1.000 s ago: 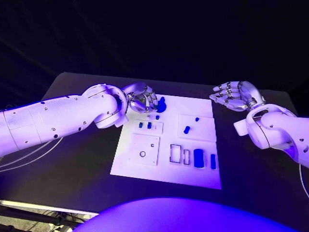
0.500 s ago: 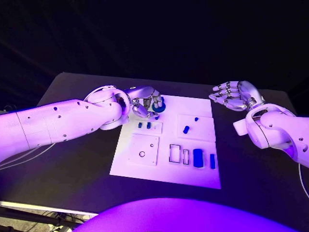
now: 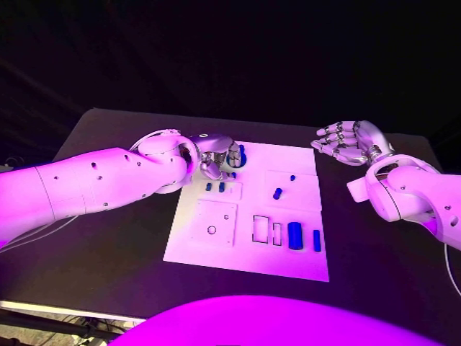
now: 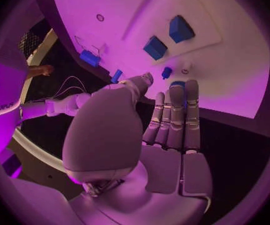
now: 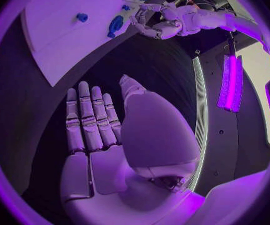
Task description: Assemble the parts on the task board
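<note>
The white task board lies in the middle of the table. My left hand hovers at its far left corner, fingers pointing down beside an oblong blue part lying on the board. In the left wrist view the fingers stretch out side by side, their tips over that blue part, with the thumb apart from it. Nothing is pinched. Two small blue parts stand just near the hand. My right hand is raised off the board's far right corner, empty, its fingers side by side.
More blue parts sit on the board: two in the right panel, two long ones near the front right. Empty slots and a small ring mark the front panels. Black table surrounds the board.
My left hand has dropped a little nearer the board beside the oblong blue part, and its forearm has swung in. The right hand has barely moved.
</note>
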### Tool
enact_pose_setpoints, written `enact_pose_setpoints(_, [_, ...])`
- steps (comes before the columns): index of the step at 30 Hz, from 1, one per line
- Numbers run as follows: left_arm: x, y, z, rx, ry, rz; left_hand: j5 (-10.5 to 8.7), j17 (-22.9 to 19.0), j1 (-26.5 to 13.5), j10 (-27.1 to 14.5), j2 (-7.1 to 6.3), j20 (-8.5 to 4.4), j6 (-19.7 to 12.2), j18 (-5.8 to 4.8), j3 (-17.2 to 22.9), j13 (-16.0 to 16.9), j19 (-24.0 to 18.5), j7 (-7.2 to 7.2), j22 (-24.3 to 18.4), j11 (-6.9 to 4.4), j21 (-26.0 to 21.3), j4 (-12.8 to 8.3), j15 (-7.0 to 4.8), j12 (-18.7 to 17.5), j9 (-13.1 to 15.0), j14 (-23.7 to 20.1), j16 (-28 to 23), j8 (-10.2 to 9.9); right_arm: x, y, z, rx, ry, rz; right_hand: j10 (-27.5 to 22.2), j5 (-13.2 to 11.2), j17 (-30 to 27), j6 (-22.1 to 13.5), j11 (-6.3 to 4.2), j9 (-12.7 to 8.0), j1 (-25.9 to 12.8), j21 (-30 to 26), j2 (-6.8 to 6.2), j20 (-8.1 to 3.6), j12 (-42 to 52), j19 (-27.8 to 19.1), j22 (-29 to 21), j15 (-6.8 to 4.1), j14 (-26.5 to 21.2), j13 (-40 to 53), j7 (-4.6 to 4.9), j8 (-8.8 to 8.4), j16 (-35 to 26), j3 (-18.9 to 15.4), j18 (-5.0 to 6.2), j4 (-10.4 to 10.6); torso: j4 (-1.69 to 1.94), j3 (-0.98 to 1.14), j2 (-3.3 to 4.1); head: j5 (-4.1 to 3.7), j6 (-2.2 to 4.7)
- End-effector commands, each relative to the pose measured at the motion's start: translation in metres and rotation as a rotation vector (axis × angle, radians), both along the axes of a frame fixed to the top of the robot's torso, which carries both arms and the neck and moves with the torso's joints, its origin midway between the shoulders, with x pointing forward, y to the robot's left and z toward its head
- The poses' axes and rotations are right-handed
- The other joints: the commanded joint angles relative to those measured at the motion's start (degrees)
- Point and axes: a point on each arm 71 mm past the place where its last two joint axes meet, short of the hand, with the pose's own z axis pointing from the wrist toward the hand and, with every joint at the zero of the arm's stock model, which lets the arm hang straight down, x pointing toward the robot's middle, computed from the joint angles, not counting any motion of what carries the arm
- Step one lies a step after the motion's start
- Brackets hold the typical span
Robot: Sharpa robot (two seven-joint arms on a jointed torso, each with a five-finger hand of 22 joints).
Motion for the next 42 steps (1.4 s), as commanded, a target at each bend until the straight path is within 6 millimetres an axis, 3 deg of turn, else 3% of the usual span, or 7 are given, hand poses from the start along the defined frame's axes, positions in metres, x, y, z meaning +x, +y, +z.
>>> enact_pose_setpoints(1, [0.001, -0.001, -0.005, 0.062, 0.029, -0.011, 0.21, -0.32, 0.98, 0.57, 0.06, 0.16, 1.23, 0.66, 0.23, -0.37, -0.01, -0.04, 0.35, 0.03, 0.24, 0.34, -0.15, -0.01, -0.59, -0.21, 0.91, -0.43, 0.000, 0.001, 0.001, 0.002, -0.009, 0.014, 0.41, 0.21, -0.08, 0.44, -0.18, -0.06, 0.34, 0.07, 0.16, -0.05, -0.37, -0.24, -0.09, 0.23, 0.03, 0.04, 3.39, -0.38, -0.22, 0.28, 0.85, 0.07, -0.06, -0.01, 0.02, -0.03, -0.01])
enact_pose_setpoints(11, [0.008, -0.008, -0.010, 0.064, 0.022, -0.008, -0.06, -0.78, 2.26, 3.73, -0.07, -0.31, 4.65, 0.70, 3.49, -2.23, 0.37, -0.63, 1.89, -0.53, 2.26, 0.54, -0.67, -0.56, -2.82, 1.18, 4.54, -2.06, 0.000, 0.003, 0.000, 0.003, -0.008, 0.016, 0.46, 0.20, -0.15, 0.48, -0.18, -0.07, 0.35, 0.07, 0.15, -0.05, -0.40, -0.24, -0.17, 0.23, 0.06, 0.03, 3.39, -0.42, -0.21, 0.30, 0.85, 0.09, -0.04, 0.08, -0.01, -0.13, 0.01])
enact_pose_setpoints(25, [0.012, -0.016, -0.014, 0.049, 0.036, -0.015, -0.16, 2.18, 2.53, 6.21, 0.12, -0.66, 6.48, 0.28, 5.62, -3.31, 2.08, -0.80, 5.07, -1.03, 5.11, -0.19, -1.08, -1.36, -3.76, 4.15, 8.20, -3.07, 0.000, 0.004, 0.000, 0.003, -0.007, 0.019, 0.46, 0.20, -0.15, 0.48, -0.18, -0.07, 0.35, 0.07, 0.15, -0.05, -0.40, -0.24, -0.17, 0.23, 0.06, 0.03, 3.39, -0.42, -0.21, 0.30, 0.85, 0.09, -0.02, 0.11, 0.00, -0.05, -0.02])
enact_pose_setpoints(28, [0.012, -0.016, -0.016, 0.056, 0.047, -0.016, -0.16, 3.84, 2.52, 7.00, 0.11, -0.78, 6.97, 0.13, 5.98, -3.45, 2.59, -0.84, 6.09, -1.24, 5.93, -0.53, -1.24, -1.48, -3.95, 5.46, 9.60, -3.37, 0.000, 0.004, 0.000, 0.003, -0.007, 0.019, 0.46, 0.20, -0.15, 0.48, -0.18, -0.07, 0.35, 0.07, 0.15, -0.05, -0.40, -0.24, -0.17, 0.23, 0.06, 0.03, 3.39, -0.42, -0.21, 0.30, 0.85, 0.09, 0.04, 0.04, 0.00, -0.19, -0.02])
enact_pose_setpoints(42, [0.013, -0.012, -0.023, 0.104, 0.093, -0.001, -0.18, 4.09, 2.52, 7.32, 0.23, -0.88, 7.59, 0.11, 6.36, -3.63, 2.53, -0.91, 6.50, -1.31, 6.37, -0.91, -1.33, -1.84, -4.09, 5.79, 10.37, -3.61, 0.000, 0.004, 0.000, 0.004, -0.006, 0.020, 0.46, 0.20, -0.15, 0.48, -0.18, -0.07, 0.35, 0.07, 0.15, -0.05, -0.40, -0.24, -0.17, 0.23, 0.06, 0.03, 3.39, -0.42, -0.21, 0.30, 0.85, 0.09, 0.02, 0.00, 0.02, -0.41, -0.02])
